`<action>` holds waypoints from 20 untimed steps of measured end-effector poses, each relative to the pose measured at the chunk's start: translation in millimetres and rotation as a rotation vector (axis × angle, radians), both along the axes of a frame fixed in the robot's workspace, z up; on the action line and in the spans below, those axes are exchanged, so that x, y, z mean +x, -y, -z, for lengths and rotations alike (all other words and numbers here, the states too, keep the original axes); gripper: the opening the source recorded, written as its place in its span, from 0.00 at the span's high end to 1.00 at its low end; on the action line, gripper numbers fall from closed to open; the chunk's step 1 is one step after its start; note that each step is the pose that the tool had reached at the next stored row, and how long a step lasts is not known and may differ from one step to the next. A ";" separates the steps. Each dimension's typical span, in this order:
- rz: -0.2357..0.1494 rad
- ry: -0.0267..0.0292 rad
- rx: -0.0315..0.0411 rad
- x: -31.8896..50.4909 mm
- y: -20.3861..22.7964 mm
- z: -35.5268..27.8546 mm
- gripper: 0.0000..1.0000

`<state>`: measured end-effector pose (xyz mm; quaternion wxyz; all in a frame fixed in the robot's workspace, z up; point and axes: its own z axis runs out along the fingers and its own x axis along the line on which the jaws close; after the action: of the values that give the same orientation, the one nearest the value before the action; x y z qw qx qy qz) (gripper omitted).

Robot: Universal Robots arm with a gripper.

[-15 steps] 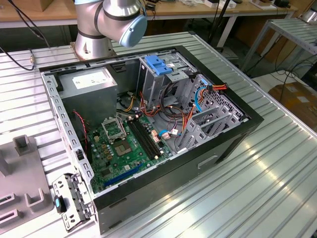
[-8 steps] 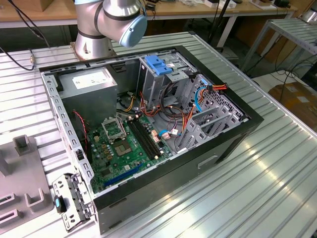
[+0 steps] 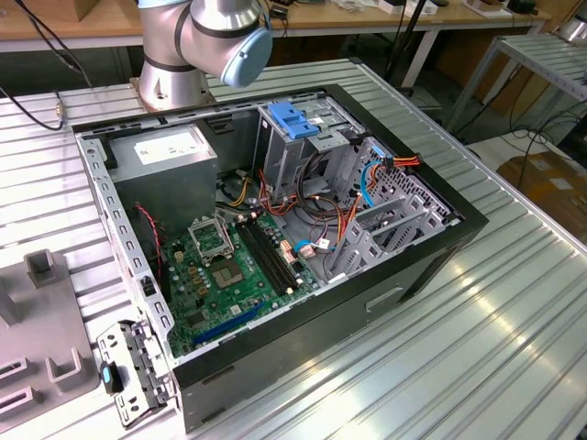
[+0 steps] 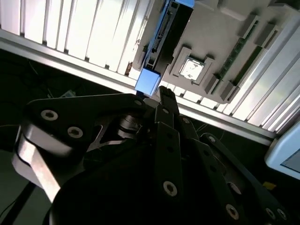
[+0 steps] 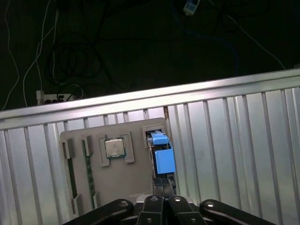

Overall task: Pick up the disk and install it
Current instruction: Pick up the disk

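- In the exterior view, the joint of my arm rises behind an open computer case lying on a ribbed metal table. Inside the case are a green motherboard, a grey power supply, a light-blue latch plate on top of the drive cage, and loose red, orange and blue cables. A grey holder sits on the table at the exterior view's left, just beside the case.
- In the second wrist view, my claw is clenched, its dark tips closed high above the blue end tab of the disk. The disk stands on edge in a slot of the grey holder. A processor chip lies in a pocket near it.
- In the first wrist view, my claw is drawn together high above the disk, whose blue tab is well below my tips. The disk is in the slot at one side of the grey holder. The processor chip lies just beside it, and a green memory stick stands further along. The holder rests on the ribbed table.
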<state>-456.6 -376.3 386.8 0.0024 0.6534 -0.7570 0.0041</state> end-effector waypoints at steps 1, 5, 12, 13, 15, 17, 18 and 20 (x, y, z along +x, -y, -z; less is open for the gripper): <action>-0.001 0.0001 0.0000 -0.7 0.0 0.0 0.89; -0.002 0.0012 0.0000 -1.5 0.0 0.0 0.89; -0.006 0.0016 0.0000 -2.7 0.6 2.0 0.71; -0.009 0.0016 0.0001 -3.2 0.8 3.4 0.64; -0.018 0.0016 0.0016 -4.1 0.9 7.6 0.53; -0.029 0.0016 0.0032 -5.0 0.9 11.6 0.40; -0.041 0.0017 0.0043 -6.0 0.8 14.6 0.40; -0.072 0.0016 0.0062 -7.4 0.9 20.3 0.34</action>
<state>-464.0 -377.1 366.5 -0.0003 0.6804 -0.7329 0.0023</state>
